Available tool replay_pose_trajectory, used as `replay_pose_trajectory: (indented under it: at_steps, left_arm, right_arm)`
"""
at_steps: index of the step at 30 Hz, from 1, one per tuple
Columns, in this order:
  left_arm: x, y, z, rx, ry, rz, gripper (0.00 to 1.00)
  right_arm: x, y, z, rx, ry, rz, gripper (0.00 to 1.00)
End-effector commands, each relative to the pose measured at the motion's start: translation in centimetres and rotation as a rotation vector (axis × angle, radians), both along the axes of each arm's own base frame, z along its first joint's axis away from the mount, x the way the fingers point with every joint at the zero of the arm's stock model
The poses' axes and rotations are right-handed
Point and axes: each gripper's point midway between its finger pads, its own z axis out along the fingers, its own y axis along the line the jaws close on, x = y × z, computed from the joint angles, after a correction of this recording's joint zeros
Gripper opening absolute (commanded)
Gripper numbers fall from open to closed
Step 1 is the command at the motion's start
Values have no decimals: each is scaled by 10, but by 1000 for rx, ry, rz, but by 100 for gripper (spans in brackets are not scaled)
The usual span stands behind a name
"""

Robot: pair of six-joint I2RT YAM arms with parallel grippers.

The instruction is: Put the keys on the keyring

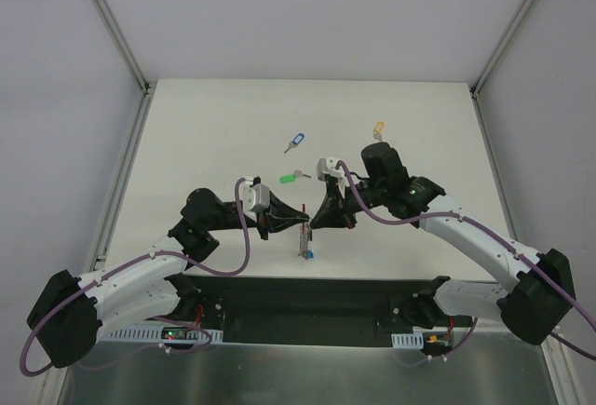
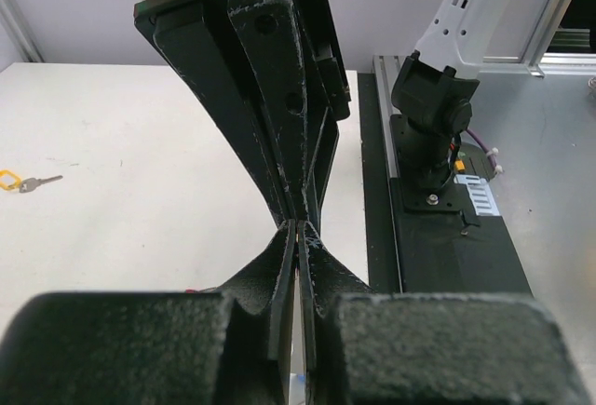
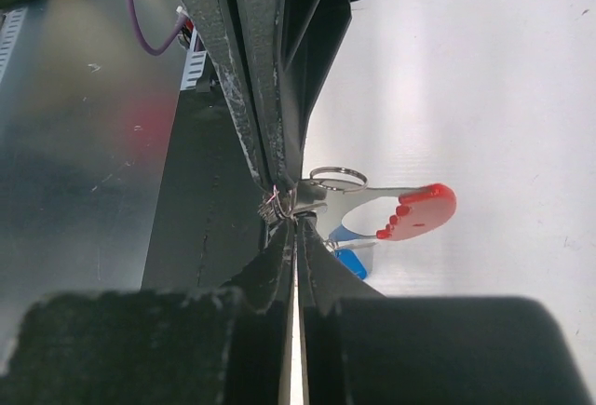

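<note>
As it hangs, the keyring [image 1: 304, 236] shows ribbed grey.

The keyring [image 1: 304, 237] hangs upright; loose blue key [image 1: 294, 141], green key [image 1: 291, 179] and yellow key [image 1: 377, 130] lie beyond.

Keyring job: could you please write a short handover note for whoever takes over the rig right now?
Left gripper and right gripper: both shut, tip to tip, on the keyring.
Done: one blue key appears to hang on it.
Loose on the table: second blue key, green key, yellow key.
Black key: not in view.
Left: thread the loose keys on.
</note>
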Motion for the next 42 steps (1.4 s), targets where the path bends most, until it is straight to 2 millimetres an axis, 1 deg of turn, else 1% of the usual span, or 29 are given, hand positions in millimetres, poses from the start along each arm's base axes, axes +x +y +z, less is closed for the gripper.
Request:
replay_pose_trajectory:
  at_steps: [1,5,6,7,8,9,10,12,13,14,15,16,17,18,19,20,21,23,24,25,26,27,30,31,33,34,36,37,42]
  left_arm:
    - [-5,3,39,-118,-117,-13,0]
    - [-4,4,31,-98,-108,-3,1]
    - [-1,4,23,-68,-100,7,9]
    - [1,5,21,-53,-94,18,25]
    - [0,6,19,-41,-97,24,31]
    - [1,7,10,1,-77,35,35]
    - [5,9,9,17,-96,55,41]
    - [7,12,13,48,-143,72,45]
    - [6,14,3,100,-116,73,46]
    - [6,15,-1,128,-108,73,47]
    - [7,15,5,137,-133,72,48]
    - [6,17,-3,175,-105,64,48]
    - [5,16,-6,189,-98,53,49]
    - [3,14,-1,191,-100,42,49]
    - [3,12,-2,203,-92,36,49]
    - [4,11,-8,228,-69,41,49]
    - [4,8,-5,231,-61,41,47]
    - [-1,1,-9,252,-43,32,47]
    - [4,-1,-9,259,-23,79,46]
    - [1,-5,-10,263,-10,89,46]
    - [3,-6,-12,271,5,112,45]
    - [12,-4,-16,281,41,188,42]
    - [16,-2,-22,276,131,286,35]
    - [23,2,-20,268,133,354,31]
    - [20,1,-21,253,198,388,31]
    - [22,3,-21,247,206,420,31]
    - [17,0,-21,241,225,417,31]
    - [19,1,-21,240,230,438,31]
    - [14,-9,-22,243,281,440,27]
  right_arm:
    - [1,2,20,53,-46,14,1]
    - [3,-3,27,48,-76,-18,1]
    - [4,-5,25,30,-76,-30,1]
    - [5,-6,28,29,-86,-38,1]
    - [5,-7,28,20,-87,-43,1]
    - [4,-9,25,-4,-78,-51,1]
    - [6,-10,27,-9,-87,-55,1]
    - [5,-13,23,-44,-83,-67,1]
    - [6,-14,21,-56,-85,-73,1]
    - [7,-14,22,-62,-88,-80,1]
    - [7,-15,19,-77,-88,-87,1]
    - [8,-15,19,-82,-87,-89,1]
    - [8,-15,18,-90,-84,-91,1]
    - [9,-15,16,-104,-84,-98,1]
    - [9,-15,16,-113,-84,-101,1]
    - [9,-14,14,-123,-85,-102,1]
    - [10,-14,13,-137,-88,-110,1]
    - [10,-12,12,-150,-89,-119,1]
    - [12,-11,12,-160,-93,-128,1]
    - [12,-11,12,-166,-93,-135,1]
    - [14,-11,13,-169,-96,-146,1]
    - [16,-11,10,-184,-92,-169,1]
    - [21,-10,11,-202,-106,-214,1]
    - [21,-10,11,-206,-98,-228,1]
    - [23,-11,11,-217,-98,-256,1]
    - [23,-11,11,-220,-88,-269,1]
    - [23,-11,10,-230,-89,-283,1]
    - [23,-11,10,-232,-81,-297,1]
    - [21,-10,9,-241,-74,-317,1]
